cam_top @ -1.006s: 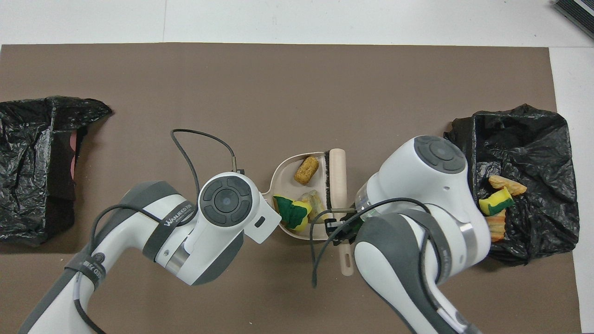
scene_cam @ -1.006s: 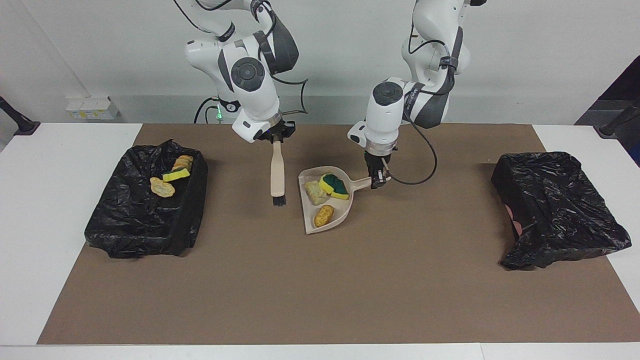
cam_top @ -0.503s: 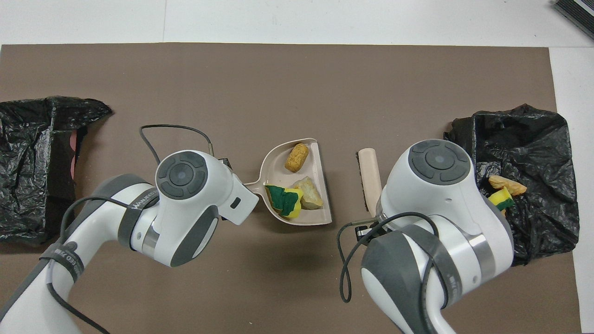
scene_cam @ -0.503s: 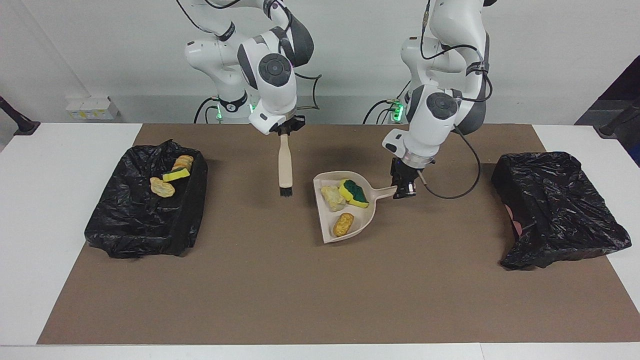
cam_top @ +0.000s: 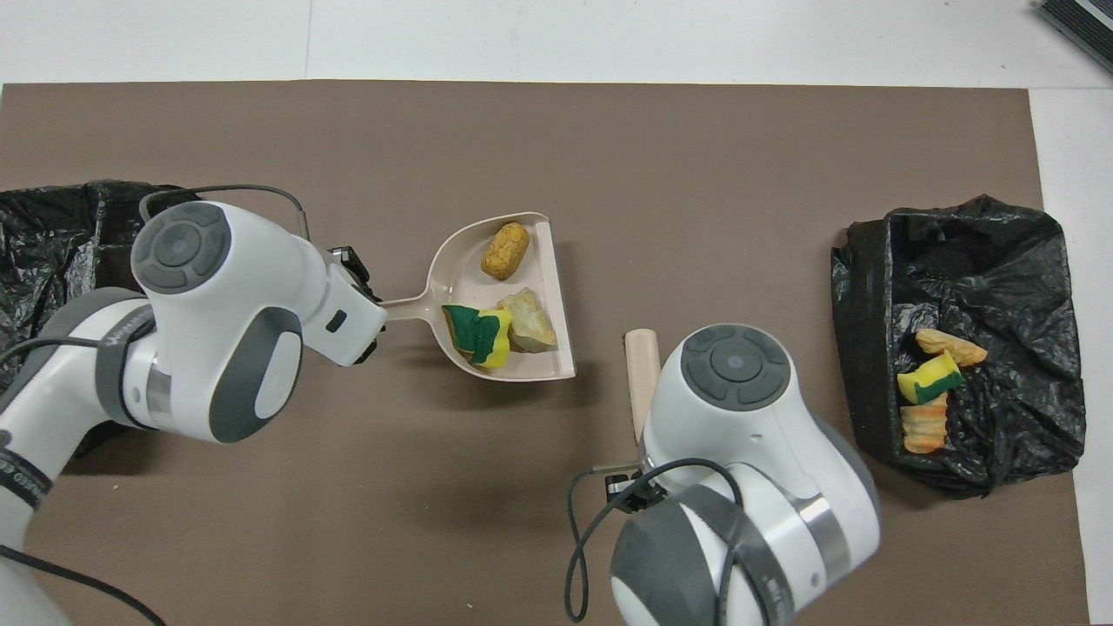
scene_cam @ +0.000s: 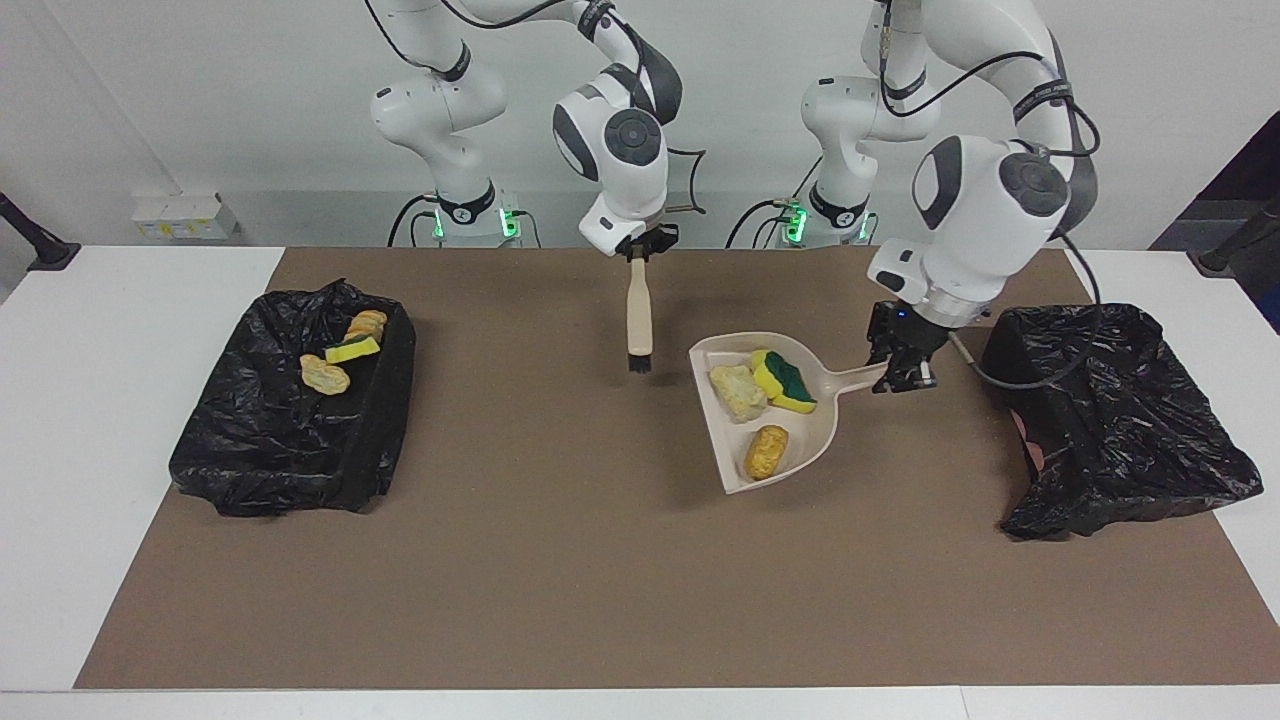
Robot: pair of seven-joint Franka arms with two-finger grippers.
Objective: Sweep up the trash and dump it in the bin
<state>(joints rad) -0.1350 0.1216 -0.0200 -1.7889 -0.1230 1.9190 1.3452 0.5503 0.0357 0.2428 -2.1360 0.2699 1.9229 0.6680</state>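
My left gripper is shut on the handle of the beige dustpan and holds it level above the brown mat, beside the black bag-lined bin at the left arm's end. In the pan lie a yellow-green sponge piece, a pale beige lump and an orange-brown nugget. In the overhead view the left gripper and the pan show too. My right gripper is shut on the brush, which hangs bristles down over the mat.
A second black bag-lined bin stands at the right arm's end, with a sponge piece and orange nuggets in it. It also shows in the overhead view. The brown mat covers the table's middle.
My left gripper has lifted the loaded dustpan and carried it toward the bin at the left arm's end. My right gripper has moved the brush away from the pan and drawn it back.
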